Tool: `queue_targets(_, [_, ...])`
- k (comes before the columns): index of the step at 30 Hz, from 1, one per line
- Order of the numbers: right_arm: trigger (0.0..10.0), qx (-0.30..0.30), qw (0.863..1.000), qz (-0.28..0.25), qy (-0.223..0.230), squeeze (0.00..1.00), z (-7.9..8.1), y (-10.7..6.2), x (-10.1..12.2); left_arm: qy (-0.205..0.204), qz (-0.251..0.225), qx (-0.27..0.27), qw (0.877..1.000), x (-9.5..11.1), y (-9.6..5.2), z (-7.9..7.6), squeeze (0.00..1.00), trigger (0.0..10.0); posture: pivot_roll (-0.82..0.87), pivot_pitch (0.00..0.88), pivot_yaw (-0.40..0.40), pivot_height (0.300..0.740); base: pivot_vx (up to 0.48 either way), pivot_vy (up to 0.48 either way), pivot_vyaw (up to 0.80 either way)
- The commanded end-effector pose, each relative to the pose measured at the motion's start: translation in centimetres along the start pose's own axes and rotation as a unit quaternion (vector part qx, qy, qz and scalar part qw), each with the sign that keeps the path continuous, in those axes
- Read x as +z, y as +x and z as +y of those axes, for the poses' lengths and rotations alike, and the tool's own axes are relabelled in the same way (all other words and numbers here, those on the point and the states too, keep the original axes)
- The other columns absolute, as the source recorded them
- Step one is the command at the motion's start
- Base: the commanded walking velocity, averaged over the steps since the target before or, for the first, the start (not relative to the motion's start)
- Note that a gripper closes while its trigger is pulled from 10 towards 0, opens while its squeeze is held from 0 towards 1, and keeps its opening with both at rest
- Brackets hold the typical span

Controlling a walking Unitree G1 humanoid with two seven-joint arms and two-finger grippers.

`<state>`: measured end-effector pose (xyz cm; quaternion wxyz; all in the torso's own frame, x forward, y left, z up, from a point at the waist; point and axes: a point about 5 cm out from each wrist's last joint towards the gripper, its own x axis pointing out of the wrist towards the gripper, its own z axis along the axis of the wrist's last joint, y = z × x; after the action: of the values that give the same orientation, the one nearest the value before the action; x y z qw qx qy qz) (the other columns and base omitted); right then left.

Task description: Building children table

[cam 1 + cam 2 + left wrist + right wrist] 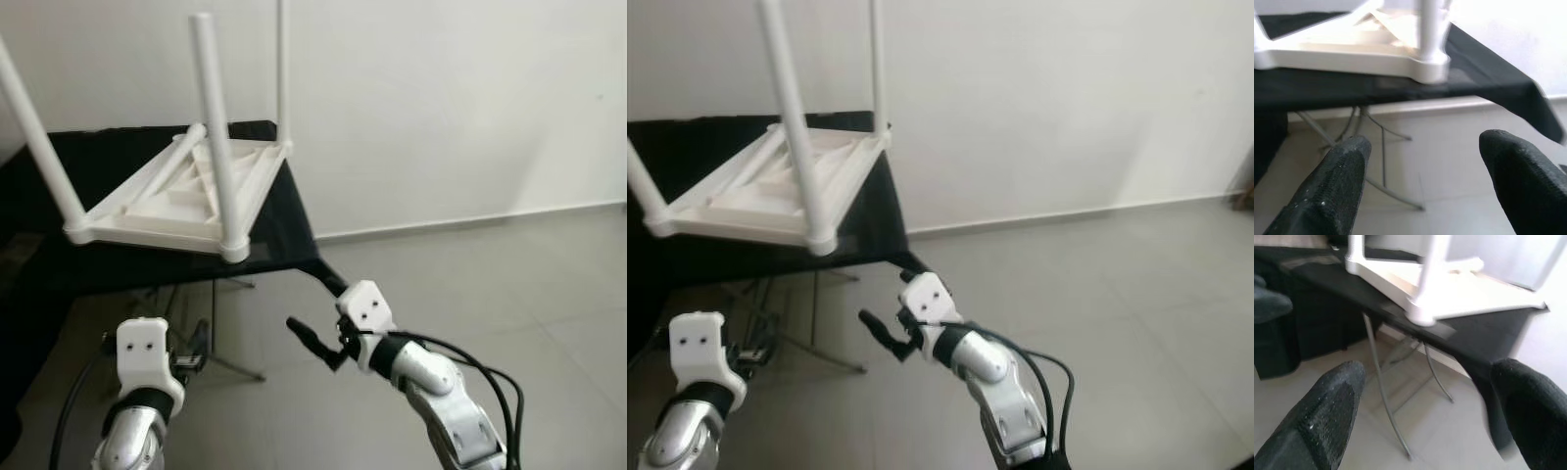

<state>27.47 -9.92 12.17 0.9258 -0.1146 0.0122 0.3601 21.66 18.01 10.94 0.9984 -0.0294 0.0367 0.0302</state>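
Three legs (214, 117) up, children's table (186, 201) inverted

We see two silver arms, each capped by a white wrist block with two small dark screw holes. Black cables loop along both forearms. Left gripper (192, 345) and right gripper (315, 309): long black fingers, finely textured, probably rubber.

The two eye views look down and forward from the head. Both wrist views look forward along black fingers from low and near. All share the white table (186, 201) upside down.
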Motion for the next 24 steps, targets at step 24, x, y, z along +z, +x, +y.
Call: queue_targets(24, [10.0,-0.007,1.000,-0.004,0.005,0.00,-0.61,0.08,0.00,-0.004,0.000,-0.006,1.000,0.12,0.31,-0.25,0.00,10.0,-0.02,0.000,0.014,0.740,0.000,-0.437,0.00])
